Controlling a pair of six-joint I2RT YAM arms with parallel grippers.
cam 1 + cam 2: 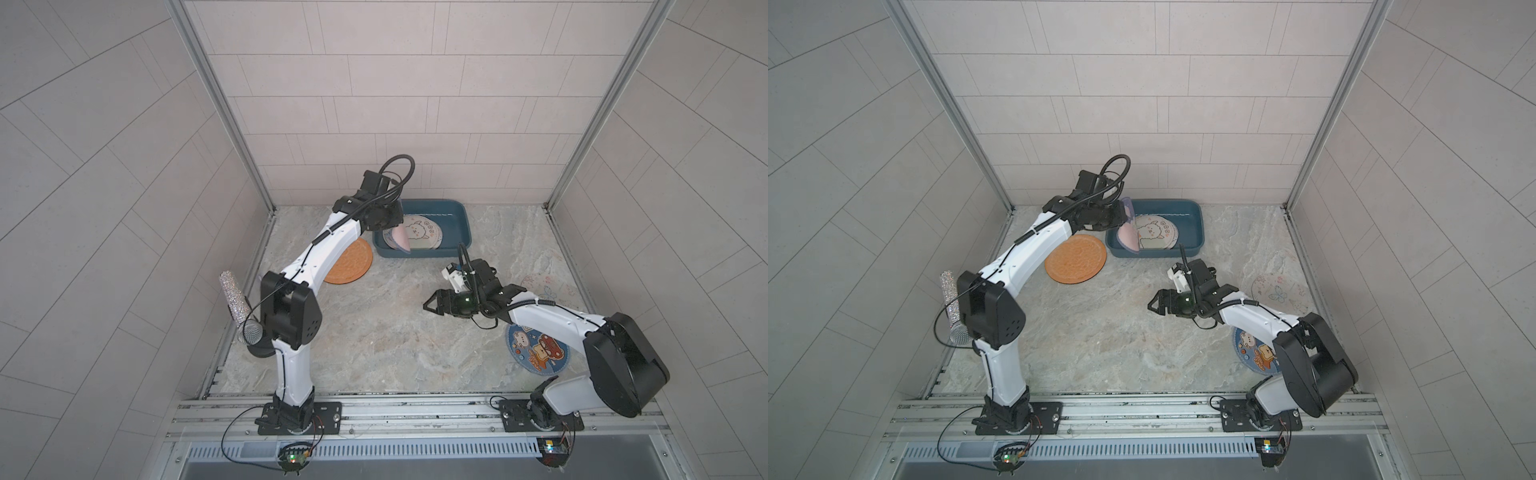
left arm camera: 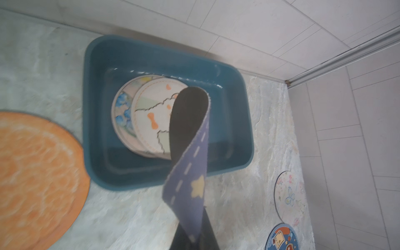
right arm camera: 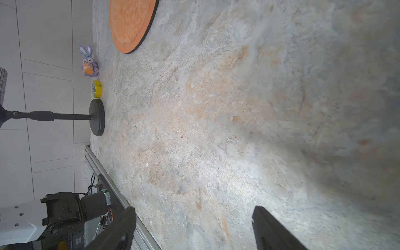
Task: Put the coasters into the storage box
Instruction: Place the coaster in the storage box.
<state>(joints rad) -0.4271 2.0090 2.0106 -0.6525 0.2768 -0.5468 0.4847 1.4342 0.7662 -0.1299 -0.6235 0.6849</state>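
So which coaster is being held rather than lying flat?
The navy coaster with dashed lines and a yellow star: it hangs bent from the left gripper over the storage box.

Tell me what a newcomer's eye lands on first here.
First, the floppy navy coaster dangling from the shut left claw over the teal storage box at the back of the table, where printed coasters already lie. Next, the big orange coaster flat on the table beside the box, and the right claw, open and empty above the table's middle.
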